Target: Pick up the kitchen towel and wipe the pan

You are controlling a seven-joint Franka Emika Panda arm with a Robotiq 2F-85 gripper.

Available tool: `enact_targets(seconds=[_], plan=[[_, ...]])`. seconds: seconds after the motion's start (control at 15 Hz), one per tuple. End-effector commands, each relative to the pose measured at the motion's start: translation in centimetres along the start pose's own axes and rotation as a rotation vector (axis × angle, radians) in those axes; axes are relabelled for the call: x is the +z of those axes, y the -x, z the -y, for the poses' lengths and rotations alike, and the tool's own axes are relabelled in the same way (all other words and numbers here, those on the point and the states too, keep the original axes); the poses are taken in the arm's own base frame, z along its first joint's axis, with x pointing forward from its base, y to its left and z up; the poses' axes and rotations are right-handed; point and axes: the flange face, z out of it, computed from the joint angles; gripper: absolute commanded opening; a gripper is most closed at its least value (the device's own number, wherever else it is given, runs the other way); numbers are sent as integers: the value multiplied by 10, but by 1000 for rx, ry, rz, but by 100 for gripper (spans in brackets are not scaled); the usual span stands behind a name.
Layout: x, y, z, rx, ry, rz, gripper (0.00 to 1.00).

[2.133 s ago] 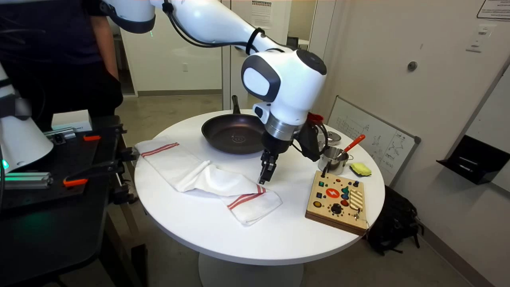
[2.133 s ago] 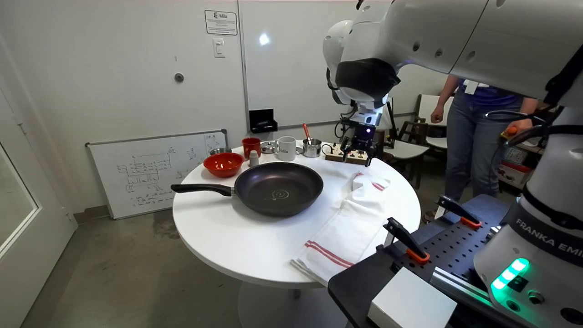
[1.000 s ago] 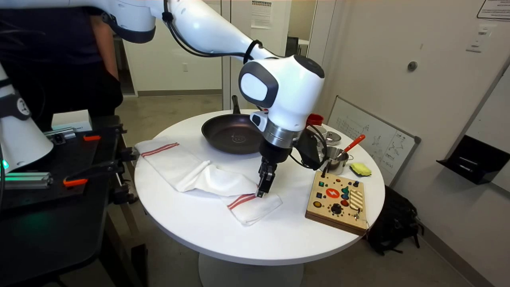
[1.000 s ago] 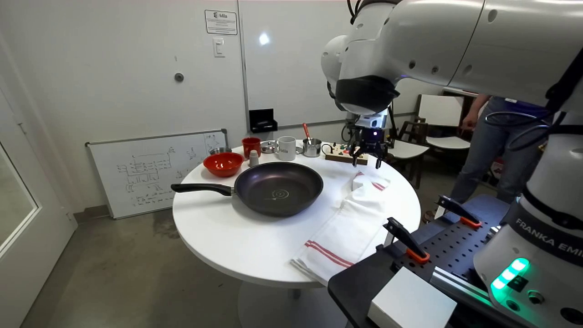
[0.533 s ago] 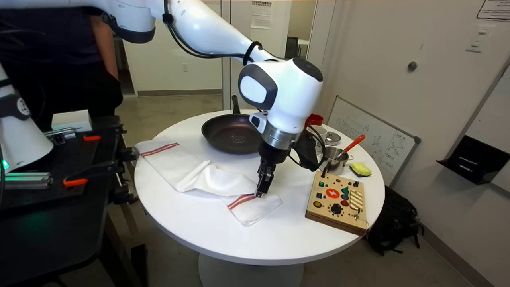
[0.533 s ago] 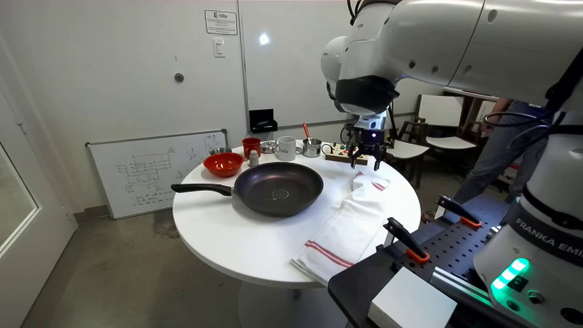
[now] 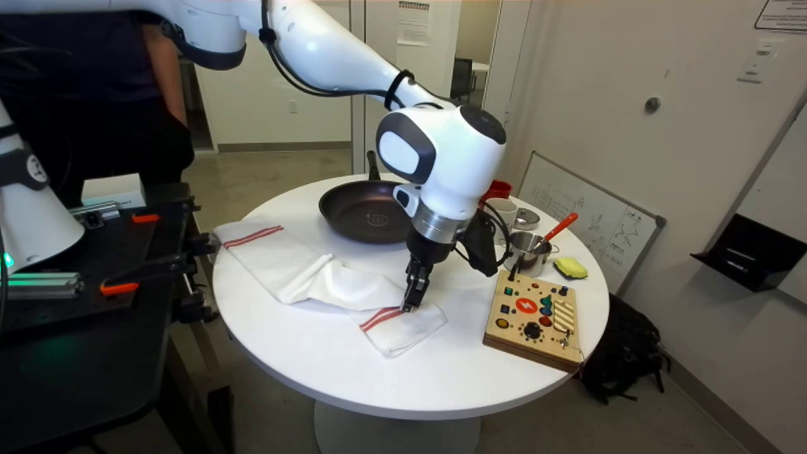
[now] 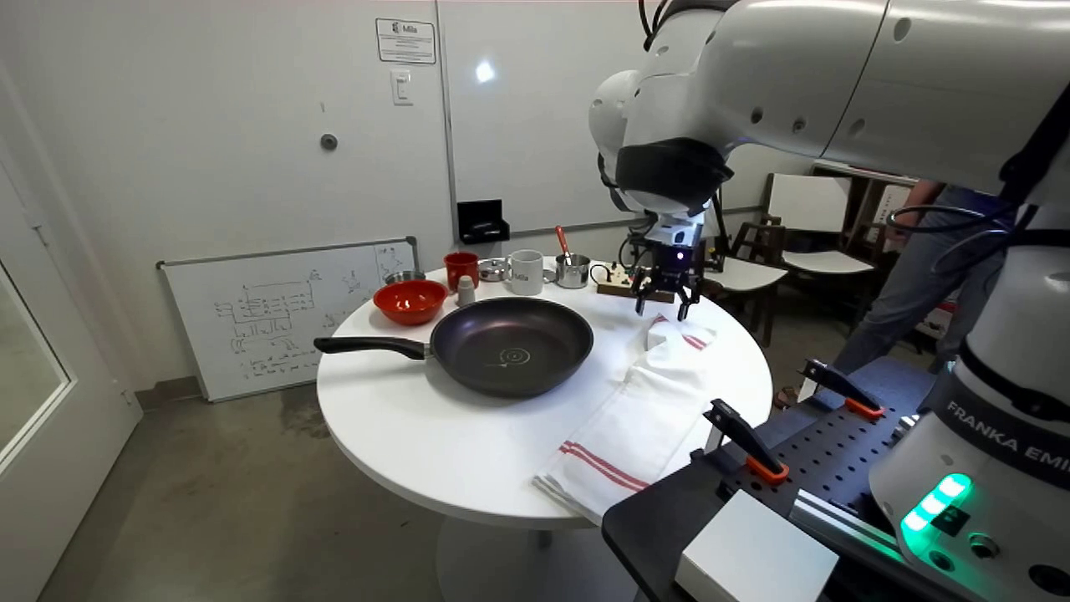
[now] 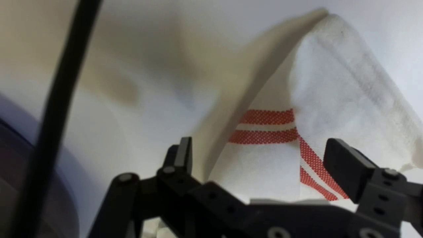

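The kitchen towel (image 8: 639,410), white with thin red stripes, lies rumpled across the round table in both exterior views. My gripper (image 7: 410,308) points down over its striped end, low above the cloth; whether the tips touch it I cannot tell. In the wrist view the fingers (image 9: 347,168) stand wide apart, with a raised, folded part of the striped towel (image 9: 261,165) showing between them and nothing gripped. Beside the towel rests the black pan (image 8: 510,351), its long handle (image 8: 372,345) reaching out past the red bowl. A dark curved edge of the pan (image 9: 36,198) enters the wrist view at left.
A wooden board with colourful pieces (image 7: 536,315) lies near the gripper. Behind the pan stand a red bowl (image 8: 410,302), red cup (image 8: 461,269), white mug (image 8: 526,273) and steel pot (image 8: 572,272). A yellow sponge (image 7: 570,268) sits near the table edge. Clamps (image 8: 744,439) line the robot's bench.
Over two seconds my open gripper has come down toward the towel's striped end, shifting slightly over the last half second. Towel and pan lie unmoved. A person in the background has moved.
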Motion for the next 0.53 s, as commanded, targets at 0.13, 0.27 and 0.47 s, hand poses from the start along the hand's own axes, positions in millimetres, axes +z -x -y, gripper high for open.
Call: enact_targets(seconds=[0.13, 0.27, 0.47], plan=[[4, 4, -3, -5, 19, -1, 71], [6, 3, 0, 0, 18, -5, 61], [6, 3, 2, 4, 18, -4, 38]])
